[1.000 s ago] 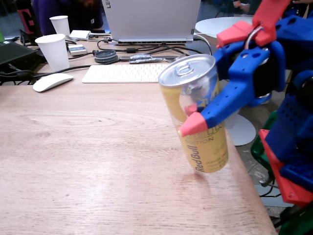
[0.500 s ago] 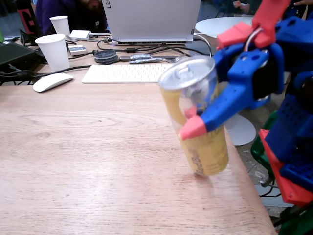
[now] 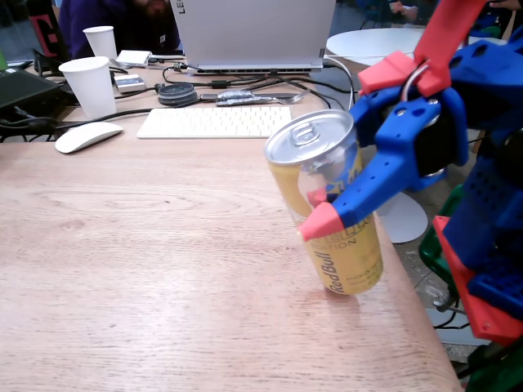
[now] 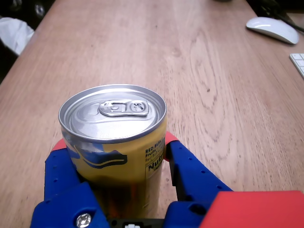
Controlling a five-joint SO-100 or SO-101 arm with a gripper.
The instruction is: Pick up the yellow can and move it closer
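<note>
The yellow can [image 3: 345,255] leans with its silver top toward the left in the fixed view, near the table's right edge. Its base is at or just above the wood; I cannot tell which. My blue gripper [image 3: 319,209] with red fingertips [image 3: 321,221] reaches in from the right and is shut on the can's upper half. In the wrist view the yellow can [image 4: 124,164] fills the space between the jaws of the gripper [image 4: 114,142], one finger pressing each side, with the pull tab facing up.
At the back stand a white keyboard [image 3: 211,122], a mouse [image 3: 87,135], two white paper cups [image 3: 90,85] [image 3: 101,41] and a laptop [image 3: 253,31] with cables. The table edge [image 3: 417,302] drops off just right of the can. Bare wood [image 3: 147,245] spreads to the left.
The gripper and can shifted slightly down, with motion blur half a second ago. The grip on the can is unchanged.
</note>
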